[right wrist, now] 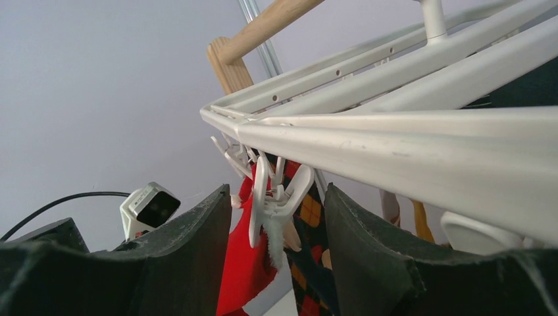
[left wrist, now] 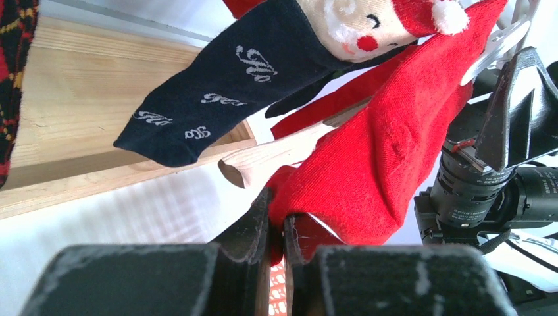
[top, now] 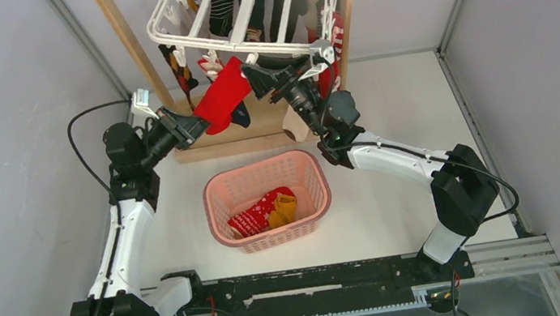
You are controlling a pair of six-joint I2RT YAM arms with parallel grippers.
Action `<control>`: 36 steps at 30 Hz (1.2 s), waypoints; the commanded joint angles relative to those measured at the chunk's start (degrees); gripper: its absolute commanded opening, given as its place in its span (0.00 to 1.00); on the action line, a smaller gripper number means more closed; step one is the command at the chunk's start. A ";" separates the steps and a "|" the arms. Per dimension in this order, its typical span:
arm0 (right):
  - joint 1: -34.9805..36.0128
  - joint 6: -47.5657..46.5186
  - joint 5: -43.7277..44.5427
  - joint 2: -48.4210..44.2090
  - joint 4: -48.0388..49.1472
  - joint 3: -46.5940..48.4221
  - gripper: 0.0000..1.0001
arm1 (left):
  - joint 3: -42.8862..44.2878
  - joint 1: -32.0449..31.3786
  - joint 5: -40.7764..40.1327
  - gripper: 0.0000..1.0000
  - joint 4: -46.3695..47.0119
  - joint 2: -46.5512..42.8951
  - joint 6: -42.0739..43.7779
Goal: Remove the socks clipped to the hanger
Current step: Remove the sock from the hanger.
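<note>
If the clip (right wrist: 266, 197) does not open: we think the red sock (top: 223, 93) (left wrist: 375, 171) could stretch or rip, or the hanger (top: 246, 46) (right wrist: 395, 141) could tip, because one end is held out to the side.
Left gripper (top: 195, 127) (left wrist: 276, 210): pinched tight on the low end of the red sock, below the hanger and off to its left.
Right gripper (top: 258, 75) (right wrist: 278, 217): partly open and closing, one finger on each side of the clip, just under the hanger's front rail. It holds nothing.
Red sock: slanted down from the hanger's front rail, not off yet.
Slip: if we squeeze off the middle, the clip may twist away, or we may nip the plaid sock (right wrist: 306, 283) just behind it.
Navy sock (left wrist: 217, 99): hangs just beside the red sock under the hanger and could get dragged along.
Other socks (top: 223, 2): many are clipped under the hanger.
Pink basket (top: 322, 189): below and in front of the hanger, with two socks (top: 263, 212) inside. A sock dropped too soon may miss it.
Wooden stand (top: 134, 54): holds the hanger up. Its left post is near our left arm.
</note>
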 commanded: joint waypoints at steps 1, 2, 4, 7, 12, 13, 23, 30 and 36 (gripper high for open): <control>-0.41 1.09 -0.31 -0.56 3.58 2.48 0.61 | 3.13 0.35 1.32 0.12 2.39 0.10 -0.60; -0.42 1.02 -0.24 -0.74 3.71 2.39 0.61 | 3.12 0.36 1.31 0.12 2.39 0.04 -0.62; -0.42 0.83 -0.02 -1.21 3.90 2.13 0.61 | 3.04 0.37 1.31 0.12 2.35 0.09 -0.63; -0.46 0.75 0.10 -1.40 4.10 2.05 0.60 | 3.01 0.35 1.32 0.12 2.39 0.00 -0.63; -0.67 1.16 0.10 -1.30 4.72 1.95 0.55 | 2.70 0.35 1.33 0.12 2.38 0.00 -0.63; -0.68 1.27 0.19 -1.24 4.96 1.92 0.54 | 2.49 0.35 1.31 0.12 2.37 0.01 -0.55; -0.77 1.69 0.47 -1.07 5.93 1.90 0.31 | 2.29 0.38 1.49 0.12 2.36 -0.17 -0.62; -0.81 1.71 0.21 -1.14 5.74 1.90 0.09 | 2.16 0.37 1.58 0.12 2.27 -0.58 -0.71; -0.90 1.96 0.51 -1.18 5.27 1.90 0.05 | 1.56 0.35 1.92 0.12 2.13 -1.69 -0.87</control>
